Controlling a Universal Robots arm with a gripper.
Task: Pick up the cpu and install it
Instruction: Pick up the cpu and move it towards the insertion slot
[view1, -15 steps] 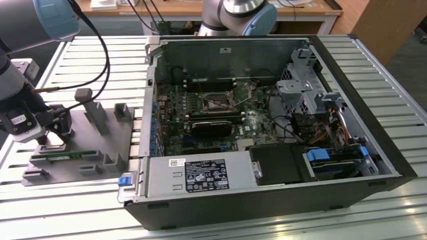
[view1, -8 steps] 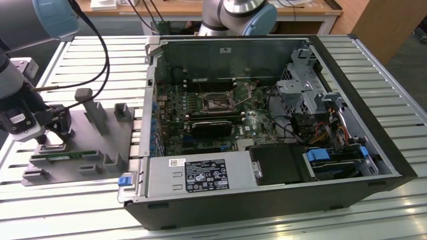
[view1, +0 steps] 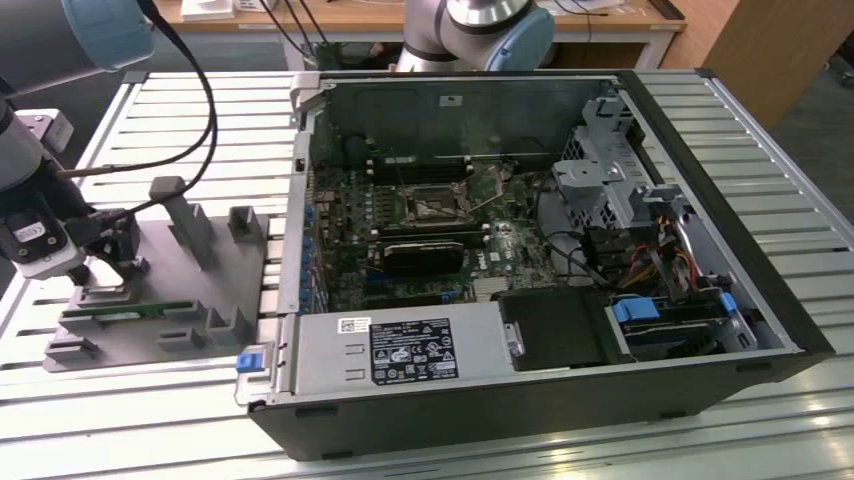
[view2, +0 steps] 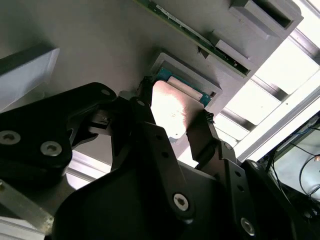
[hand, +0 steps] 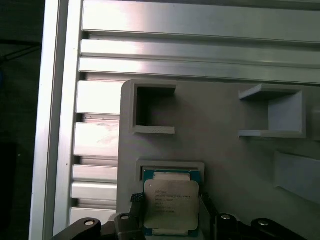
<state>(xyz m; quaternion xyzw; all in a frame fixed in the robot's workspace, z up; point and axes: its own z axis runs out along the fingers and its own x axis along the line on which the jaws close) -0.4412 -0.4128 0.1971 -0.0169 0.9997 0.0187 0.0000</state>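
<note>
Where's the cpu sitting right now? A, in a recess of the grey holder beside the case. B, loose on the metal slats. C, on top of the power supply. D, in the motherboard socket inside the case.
A: in the first wrist view the cpu lies flat in a square recess of the grey holder, with the end effector down at it.

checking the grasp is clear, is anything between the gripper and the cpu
Nothing visible does. In both wrist views the gripper is right over the cpu, which lies in its recess in the grey holder tray, with no cable or other part between them.
</note>
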